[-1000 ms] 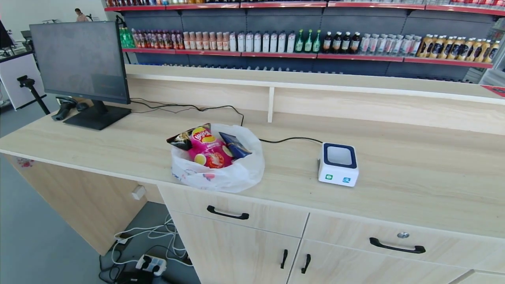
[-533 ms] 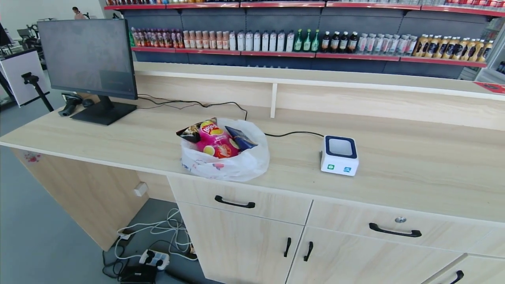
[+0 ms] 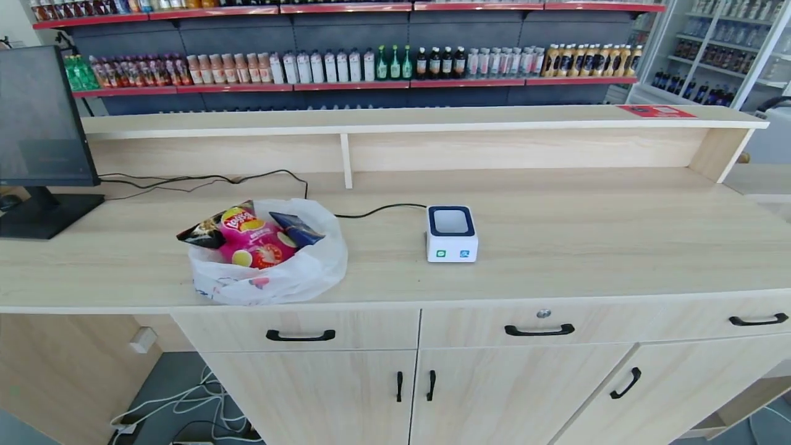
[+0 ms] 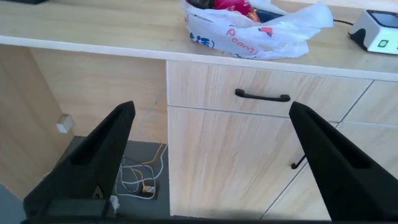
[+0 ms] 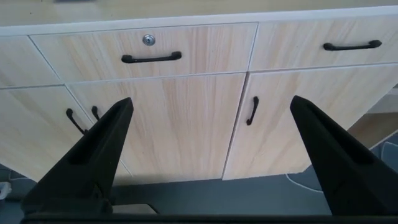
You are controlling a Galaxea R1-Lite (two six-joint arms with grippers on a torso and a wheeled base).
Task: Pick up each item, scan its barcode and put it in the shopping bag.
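Head view pans right, things unmoved: shopping bag holds snack packs on counter beside scanner; left gripper and right gripper gape wide, empty, facing cabinet fronts; bagging judged complete.

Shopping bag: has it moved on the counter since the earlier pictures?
No. The shopping bag keeps the same place to the left of the scanner, with the same gap between them; the whole head view has shifted, so the camera moved.
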